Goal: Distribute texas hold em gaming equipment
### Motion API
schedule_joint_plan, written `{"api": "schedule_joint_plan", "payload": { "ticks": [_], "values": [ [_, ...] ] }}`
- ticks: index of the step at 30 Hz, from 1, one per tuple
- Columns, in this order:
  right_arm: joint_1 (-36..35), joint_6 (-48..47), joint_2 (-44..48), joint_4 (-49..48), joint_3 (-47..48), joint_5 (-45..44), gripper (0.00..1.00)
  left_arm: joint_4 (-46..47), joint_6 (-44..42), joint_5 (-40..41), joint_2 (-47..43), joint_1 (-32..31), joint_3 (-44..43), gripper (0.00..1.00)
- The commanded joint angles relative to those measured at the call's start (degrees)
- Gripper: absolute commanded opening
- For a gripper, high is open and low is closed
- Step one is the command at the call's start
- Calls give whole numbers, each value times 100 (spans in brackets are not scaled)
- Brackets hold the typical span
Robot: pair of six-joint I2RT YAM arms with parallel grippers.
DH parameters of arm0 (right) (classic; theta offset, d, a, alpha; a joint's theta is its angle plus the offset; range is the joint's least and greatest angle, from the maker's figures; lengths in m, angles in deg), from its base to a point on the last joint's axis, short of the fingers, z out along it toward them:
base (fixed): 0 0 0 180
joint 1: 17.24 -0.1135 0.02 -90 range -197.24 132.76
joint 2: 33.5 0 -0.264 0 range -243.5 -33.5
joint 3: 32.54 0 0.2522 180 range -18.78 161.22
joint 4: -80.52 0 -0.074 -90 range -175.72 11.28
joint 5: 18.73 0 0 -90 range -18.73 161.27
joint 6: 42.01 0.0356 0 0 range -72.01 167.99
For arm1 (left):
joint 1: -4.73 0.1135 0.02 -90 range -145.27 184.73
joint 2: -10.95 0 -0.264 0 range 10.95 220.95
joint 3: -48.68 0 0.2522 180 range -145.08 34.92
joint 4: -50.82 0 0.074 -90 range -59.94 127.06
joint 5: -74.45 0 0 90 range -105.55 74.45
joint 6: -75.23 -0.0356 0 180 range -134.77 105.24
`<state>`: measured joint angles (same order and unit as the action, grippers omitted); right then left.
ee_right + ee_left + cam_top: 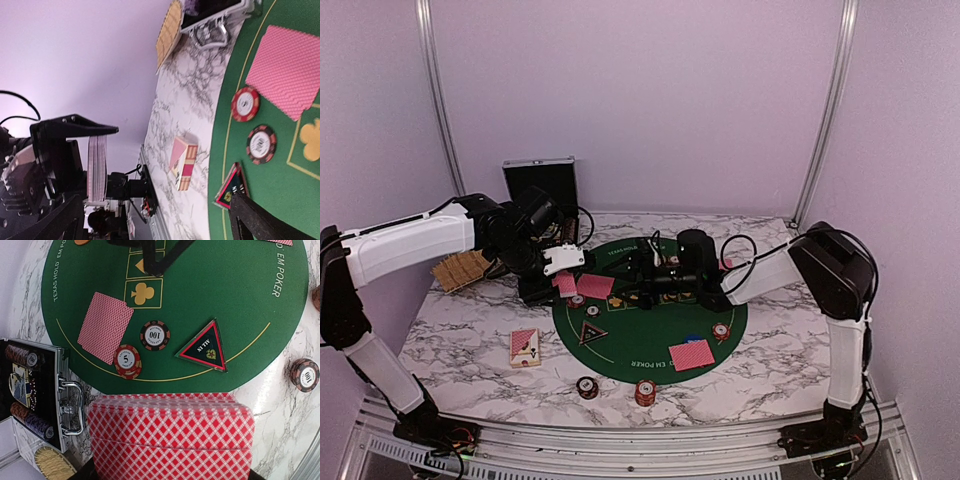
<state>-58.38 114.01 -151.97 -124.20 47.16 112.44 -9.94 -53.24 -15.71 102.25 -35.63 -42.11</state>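
While the left pincer pinches red-backed cards, the right pincer gapes — empty.

On my left wrist feed the red-backed cards run off the bottom edge, and the silver case is cut by the left edge, its rows of poker chips visible.

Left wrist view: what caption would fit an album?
Red-backed cards held near a green mat carrying several cards, red chip, dark chip and triangular marker.
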Motion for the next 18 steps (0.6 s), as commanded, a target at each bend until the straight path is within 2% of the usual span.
{"api": "schedule_joint_plan", "payload": {
  "ticks": [1, 7, 18],
  "values": [
    [-258, 683, -5, -1264, -115, 383, 99, -70, 101, -156, -23, -15, -221, 0],
    [-380, 1201, -297, -1961, -6, 525, 99, -72, 130, -168, -19, -15, -268, 0],
    [-544, 1155, -584, -1541, 476, 572, 96, -72, 161, -203, 27, -16, -393, 0]
  ]
}}
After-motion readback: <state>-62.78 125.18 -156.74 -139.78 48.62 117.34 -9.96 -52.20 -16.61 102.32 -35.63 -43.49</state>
